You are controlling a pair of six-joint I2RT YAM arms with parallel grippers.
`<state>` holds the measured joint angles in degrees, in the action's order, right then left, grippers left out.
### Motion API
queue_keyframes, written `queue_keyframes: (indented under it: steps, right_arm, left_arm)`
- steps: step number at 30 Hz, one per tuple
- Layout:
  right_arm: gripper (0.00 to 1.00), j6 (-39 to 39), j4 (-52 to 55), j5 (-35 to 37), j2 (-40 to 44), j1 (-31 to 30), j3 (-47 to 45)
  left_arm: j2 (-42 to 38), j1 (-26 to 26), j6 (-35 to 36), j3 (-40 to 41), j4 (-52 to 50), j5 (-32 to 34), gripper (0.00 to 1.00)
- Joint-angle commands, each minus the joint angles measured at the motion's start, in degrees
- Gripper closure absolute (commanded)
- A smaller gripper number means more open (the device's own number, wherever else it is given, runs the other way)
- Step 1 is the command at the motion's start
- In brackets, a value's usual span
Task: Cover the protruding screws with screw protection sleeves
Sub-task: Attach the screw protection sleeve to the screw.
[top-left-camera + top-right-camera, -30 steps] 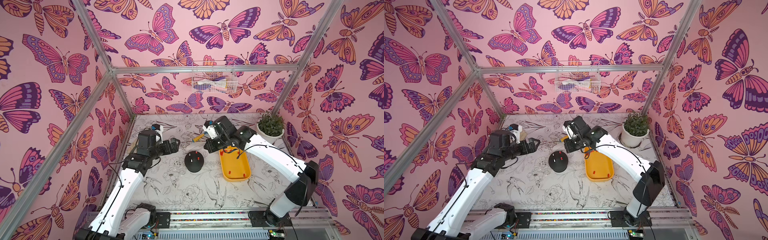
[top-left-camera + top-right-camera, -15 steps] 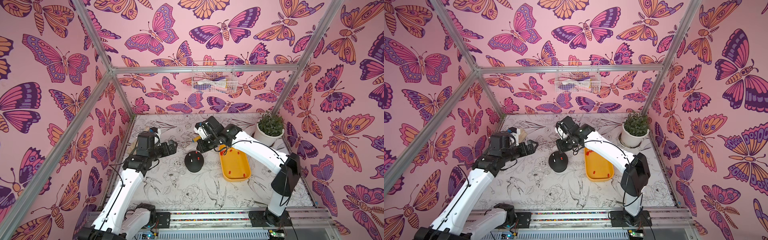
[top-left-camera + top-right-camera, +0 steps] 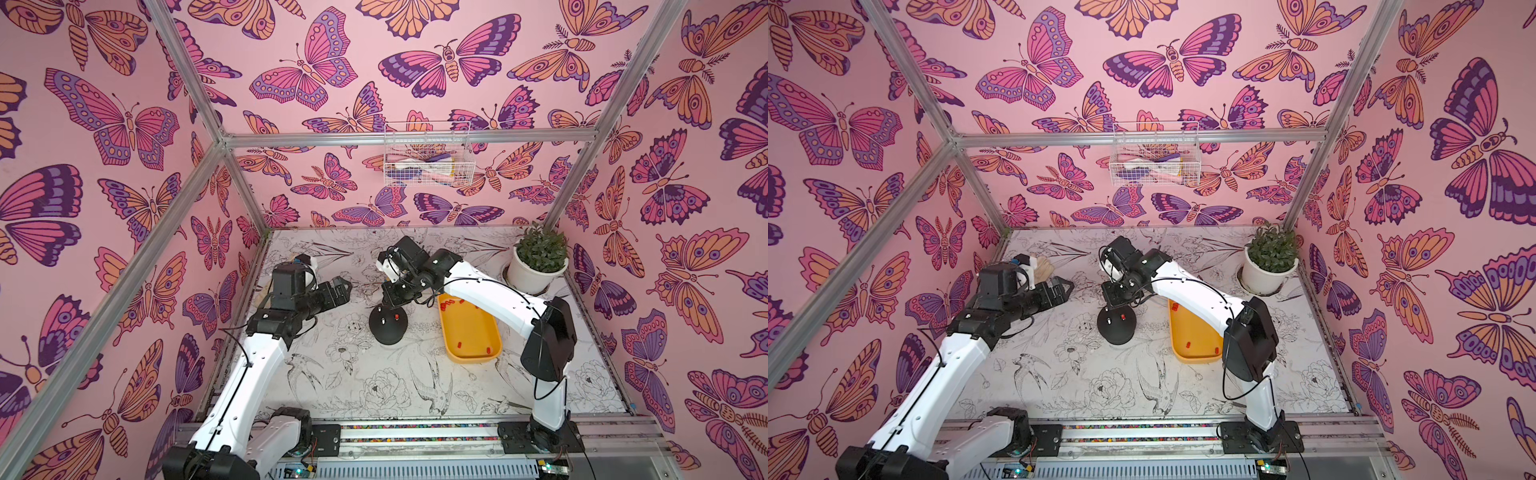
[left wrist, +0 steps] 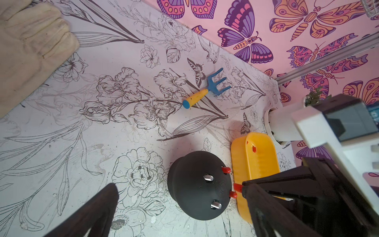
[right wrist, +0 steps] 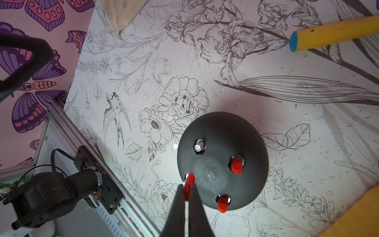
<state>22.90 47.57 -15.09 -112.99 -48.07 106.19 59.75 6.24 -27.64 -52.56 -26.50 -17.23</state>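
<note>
potted plant (image 3: 538, 266), toy rake (image 4: 205, 91), beige glove (image 4: 30, 51)

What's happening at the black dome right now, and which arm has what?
The right gripper is shut on a tiny red rubbery sleeve, holding it right over one silvery metal stud on the black dome-shaped object, not yet pushed on. Two other studs already wear red sleeves; a fourth stud is bare. The left gripper is open and empty, beside the dome. Spare sleeves lie in the yellow rectangular tray.
</note>
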Motion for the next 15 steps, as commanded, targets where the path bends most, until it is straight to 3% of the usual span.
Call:
queue_keyframes:
  steps: [1,15]
  right_arm:
    - [0.93,0.08,1.95,-0.53,-1.56,-0.35,2.85]
    - [0.93,-0.33,2.27,-0.58,-3.86,-0.35,3.78]
  left_arm:
    - [0.02,-0.91,-0.45,1.31,1.25,-1.57,0.00]
    - [0.11,-2.39,-0.99,1.58,1.80,-2.78,0.00]
